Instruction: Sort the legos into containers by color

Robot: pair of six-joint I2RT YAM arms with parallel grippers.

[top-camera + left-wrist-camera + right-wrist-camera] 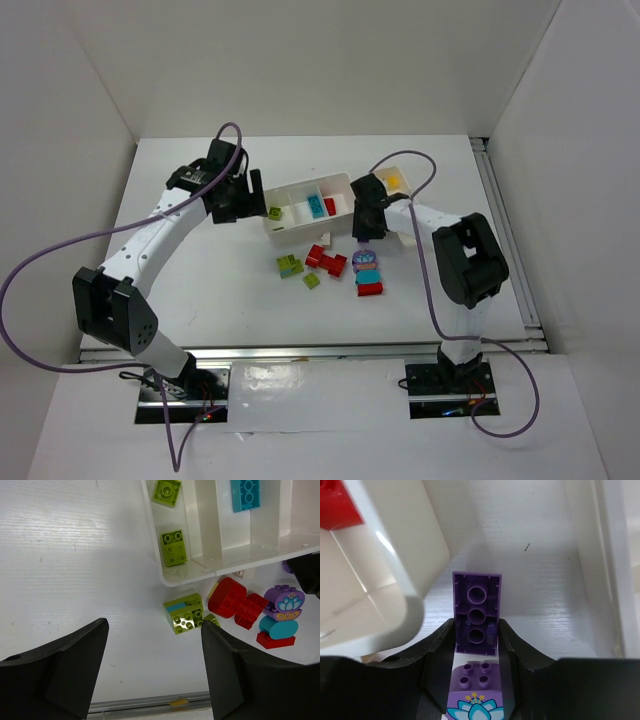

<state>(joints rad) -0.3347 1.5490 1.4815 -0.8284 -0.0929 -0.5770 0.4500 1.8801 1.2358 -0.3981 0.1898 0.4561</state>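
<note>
1 purple brick point(476, 615) in right jaws, partly hidden.

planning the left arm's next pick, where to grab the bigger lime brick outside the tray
Probably its flat side walls, from straight above: the bigger lime brick is blocky, and the rounded red brick crowds one side, so use the freer pair.

White table point(225, 300) w/ white walls point(320, 60); metal rail point(300, 349) at near edge.

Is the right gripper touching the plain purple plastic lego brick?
Touching. Right wrist view: right gripper fingers press both sides of the plain purple plastic lego brick, no gap.
</note>
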